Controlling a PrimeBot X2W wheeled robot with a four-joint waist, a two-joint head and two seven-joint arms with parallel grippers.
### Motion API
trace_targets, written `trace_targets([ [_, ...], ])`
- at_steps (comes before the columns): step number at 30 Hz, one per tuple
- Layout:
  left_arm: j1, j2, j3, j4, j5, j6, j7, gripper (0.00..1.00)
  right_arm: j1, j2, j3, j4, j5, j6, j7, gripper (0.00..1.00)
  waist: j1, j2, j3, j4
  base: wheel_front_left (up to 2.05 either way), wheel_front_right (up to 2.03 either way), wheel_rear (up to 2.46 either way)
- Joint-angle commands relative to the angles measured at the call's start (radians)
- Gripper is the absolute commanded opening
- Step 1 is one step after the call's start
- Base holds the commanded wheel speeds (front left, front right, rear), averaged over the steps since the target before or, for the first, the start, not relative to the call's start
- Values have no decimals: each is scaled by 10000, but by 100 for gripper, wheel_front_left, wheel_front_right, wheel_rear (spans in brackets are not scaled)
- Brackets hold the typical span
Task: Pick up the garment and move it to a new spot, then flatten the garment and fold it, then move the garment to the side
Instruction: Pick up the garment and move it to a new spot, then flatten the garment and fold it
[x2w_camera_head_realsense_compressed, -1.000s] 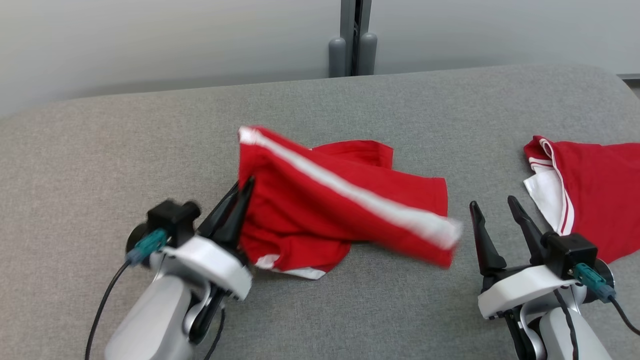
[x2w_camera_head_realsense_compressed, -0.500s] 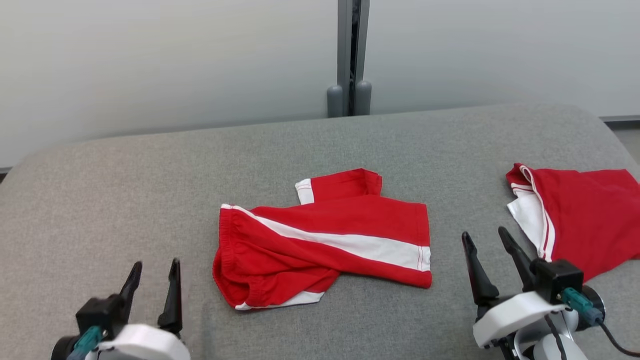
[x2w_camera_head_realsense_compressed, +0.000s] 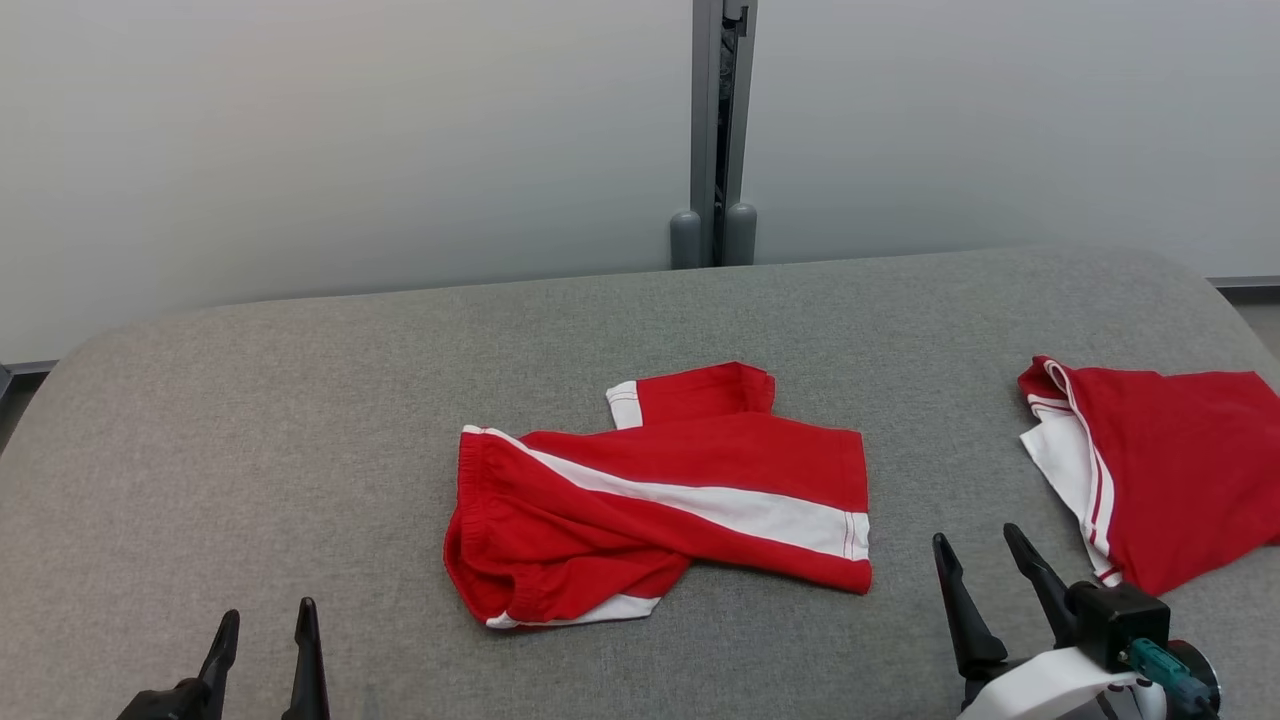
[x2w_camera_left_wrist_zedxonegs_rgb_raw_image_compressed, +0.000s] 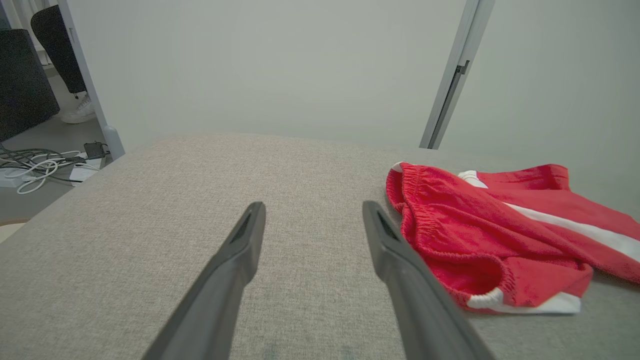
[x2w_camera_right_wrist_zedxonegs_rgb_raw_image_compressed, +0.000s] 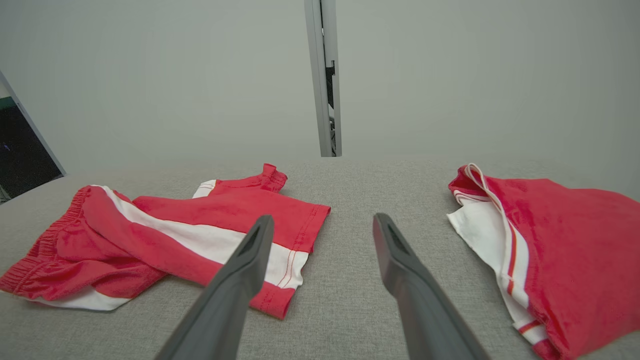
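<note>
cut off: left gripper (x2w_camera_head_realsense_compressed: 268, 612), just finger tips show | cut off: red top (x2w_camera_head_realsense_compressed: 1180, 470) near right edge of table (x2w_camera_head_realsense_compressed: 300, 400) | hidden: part of red shorts (x2w_camera_head_realsense_compressed: 660, 500), folded under

Ahead of our left gripper (x2w_camera_head_realsense_compressed: 268, 612) we have bare grey cushion (x2w_camera_head_realsense_compressed: 250, 420), free to cross up to the far edge. The crumpled red shorts (x2w_camera_head_realsense_compressed: 660, 500) block the middle. Between them and the second red garment (x2w_camera_head_realsense_compressed: 1180, 470) on our right runs an open strip, straight ahead of our right gripper (x2w_camera_head_realsense_compressed: 975, 538). Behind the cushion, the pale wall (x2w_camera_head_realsense_compressed: 350, 140) and its grey post (x2w_camera_head_realsense_compressed: 712, 130) shut off any further reach.
</note>
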Motion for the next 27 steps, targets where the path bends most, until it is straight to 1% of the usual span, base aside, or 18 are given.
trace_targets([
  [1, -71, 15, 68, -11, 27, -64, 5, 100, -9, -55, -29, -17, -17, -4, -50, 100, 0, 0, 55, 34, 0, 0, 0],
  [3, -220, -1, 81, 32, -25, -32, 5, 100, -65, -53, -2, 8, -36, -4, -50, 100, 0, 0, 117, 56, 0, 0, 0],
  [6, -429, -20, -212, 81, -224, -34, 5, 100, -151, -55, 60, 102, -21, -4, -50, 100, 0, 0, 261, 104, 0, 0, 0],
  [11, -777, -11, -820, 140, -420, 20, 5, 100, -441, -53, 355, 685, -6, -4, -49, 100, 0, 0, 614, 194, 0, 0, 0],
  [14, -1086, -9, -1115, 86, -554, 95, 4, 100, -730, -55, 511, 1140, 60, -4, -47, 100, 0, 0, 1011, 298, 0, 0, 0],
  [21, -1724, -12, -1534, 219, -680, -102, 4, 100, -1446, -55, 646, 1989, 413, -4, -38, 100, 0, 0, 1824, 618, 0, 0, 0],
  [27, -2060, -15, -1538, 236, -608, -256, 4, 100, -1937, -58, 626, 2426, 779, -4, -29, 100, 0, 0, 2306, 783, 0, 0, 0],
])
